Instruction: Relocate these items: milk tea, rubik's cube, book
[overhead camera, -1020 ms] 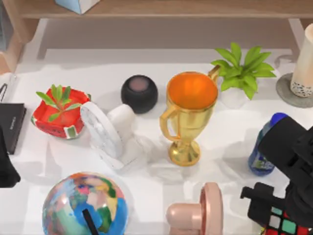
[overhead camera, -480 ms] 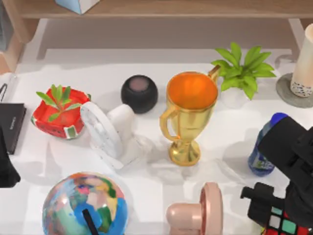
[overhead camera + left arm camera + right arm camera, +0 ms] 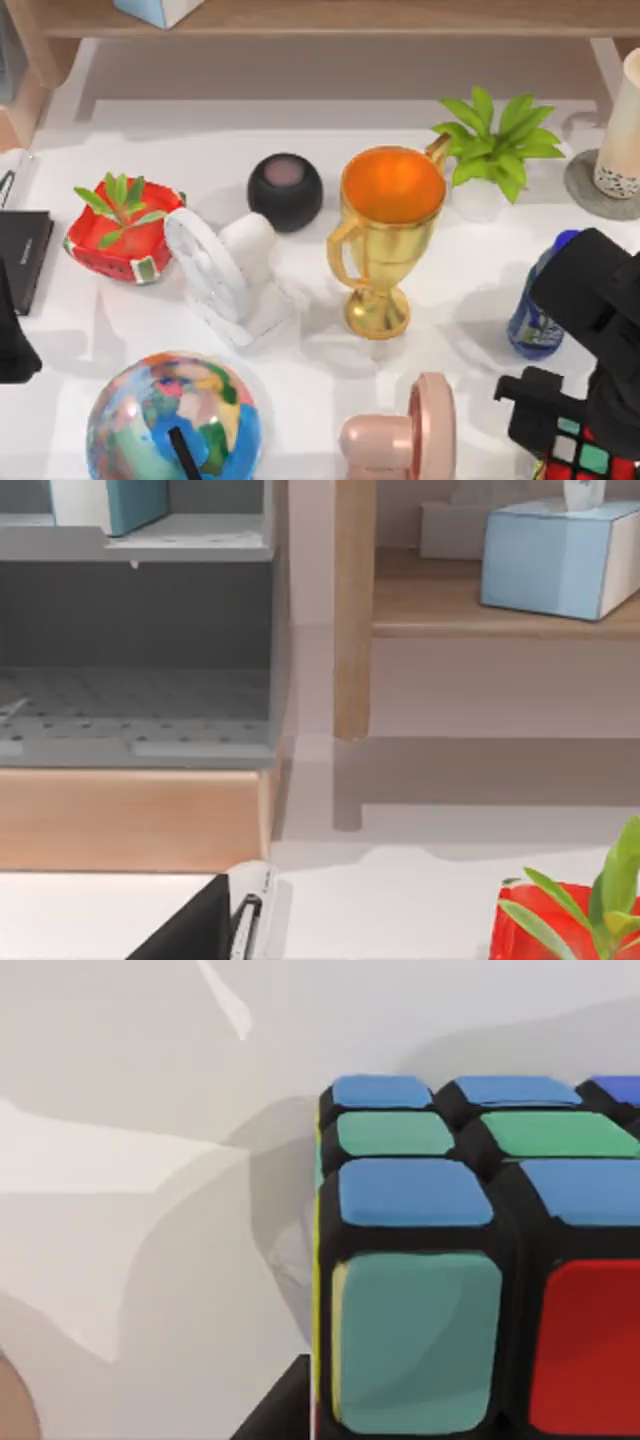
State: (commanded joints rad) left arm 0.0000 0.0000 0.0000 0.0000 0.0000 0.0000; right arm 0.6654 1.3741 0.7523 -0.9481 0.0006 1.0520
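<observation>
While the left arm (image 3: 12, 335) sits parked at the table's left edge beside a black slab (image 3: 22, 255), the right gripper (image 3: 575, 440) hangs low at the bottom right corner, right over the cube (image 3: 585, 462). Whether its fingers are parted or closed on the cube I cannot tell. The wrist view has the cube (image 3: 470, 1270) close up on the white table (image 3: 130, 1160). The milk tea (image 3: 622, 130) stands on a grey coaster (image 3: 590, 195) at the far right.

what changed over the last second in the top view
Very little: the right arm over the rubik's cube at the table's lower right corner crept slightly higher in the picture. The cube shifted slightly with it; the milk tea, bottle and trophy stayed put. The left arm stayed parked at the left edge.
</observation>
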